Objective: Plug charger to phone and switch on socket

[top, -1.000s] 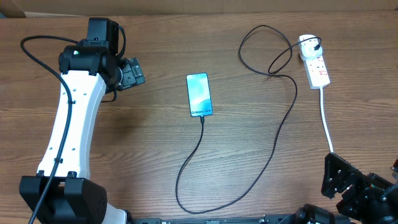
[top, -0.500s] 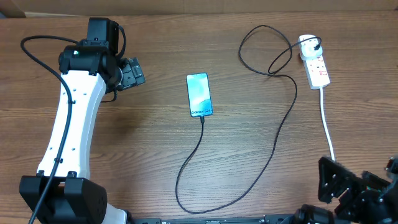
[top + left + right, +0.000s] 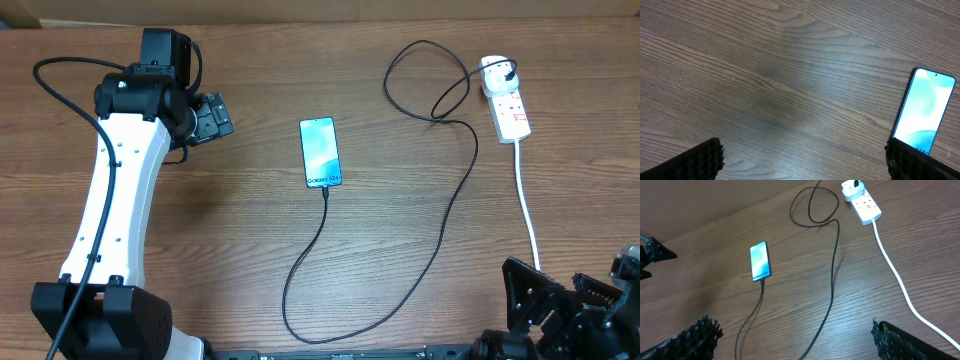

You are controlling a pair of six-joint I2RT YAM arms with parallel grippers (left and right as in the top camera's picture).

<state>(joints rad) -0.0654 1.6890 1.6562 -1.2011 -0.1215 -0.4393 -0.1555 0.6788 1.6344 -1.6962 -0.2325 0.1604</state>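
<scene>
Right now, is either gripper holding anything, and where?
Nothing is held. The left gripper is open, apart from the slim black-framed smartphone; the right gripper is open and empty too.

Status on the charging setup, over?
Left jaws open, empty; right jaws same. Charger tip at phone bottom edge, plug in socket. Switch state unreadable. Nothing blocking.

Left gripper: you see your left gripper (image 3: 802, 150) spread wide, with only bare wood between its tips.
Pads: the black ribbed pads (image 3: 700, 160) poke in at the two bottom corners.
Phone: you find the phone (image 3: 924, 110) lying flat at the right edge, screen up and light blue. Its lower end is hidden behind the right-hand pad.
Table: brown wood-grain table (image 3: 790, 45) fills your view.
Shadow: a faint dark shadow (image 3: 775, 102) lies near the middle.
</scene>
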